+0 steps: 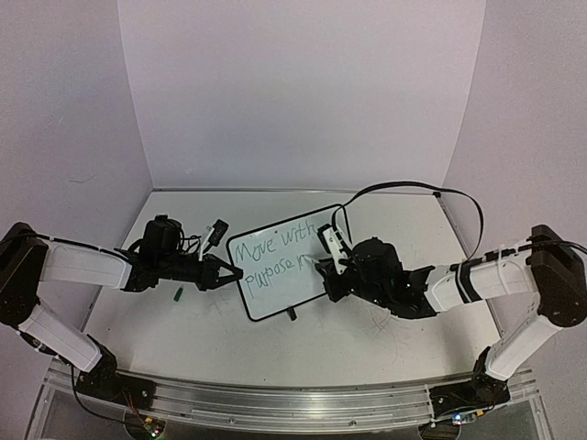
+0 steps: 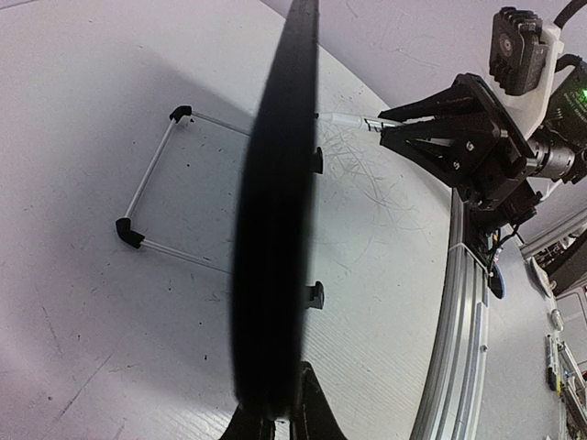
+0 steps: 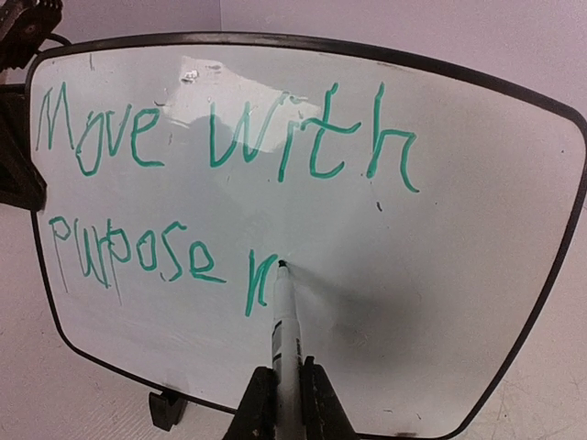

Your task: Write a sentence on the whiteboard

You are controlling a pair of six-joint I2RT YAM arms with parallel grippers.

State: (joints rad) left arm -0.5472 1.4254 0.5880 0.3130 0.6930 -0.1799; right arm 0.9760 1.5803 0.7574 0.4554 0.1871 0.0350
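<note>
Top view, whiteboard (image 1: 280, 275): stands mid table (image 1: 367, 344) btwn the two arms. The green writing faces the right arm and reads "Move with / purpose" plus the start of another word.
Top view, left gripper (image 1: 231, 273): fingers closed on the board's left edge, bracing it.
Top view, right gripper (image 1: 323, 272): at the board's lower right part. We can just make out the pen from here.
Top view, small green piece (image 1: 178, 294): lies on the table near the left gripper, apart from the board. Prob. a cap.
Top view, room: bare table in front of & behind the board. A black cable (image 1: 404, 187) arcs over the right arm near the board's top right corner.
Left wrist, board: seen edge-on as a dark blurred band, w/ our fingers (image 2: 312, 417) straddling it at the bottom. Two black feet (image 2: 315, 295) stick out on the writing side.
Left wrist, thin rod frame (image 2: 147, 197): lies on the table on the far side, part of the board's stand.
Right wrist, marker (image 3: 286, 330): pinched btwn narrow fingers, tip touching the board just right of the "n" on line two.
Right wrist, room: wide blank area to the right of the tip & below it, ending at the black rim (image 3: 555, 266).
Risk, push: too much tip pressure could tip or slide the board in the left grip, smearing strokes.
Risk, slip: the marker may rotate in the pinch and lose contact.
Risk, edges: a long word may run into the rim, and a high wrist swing may snag the cable.
</note>
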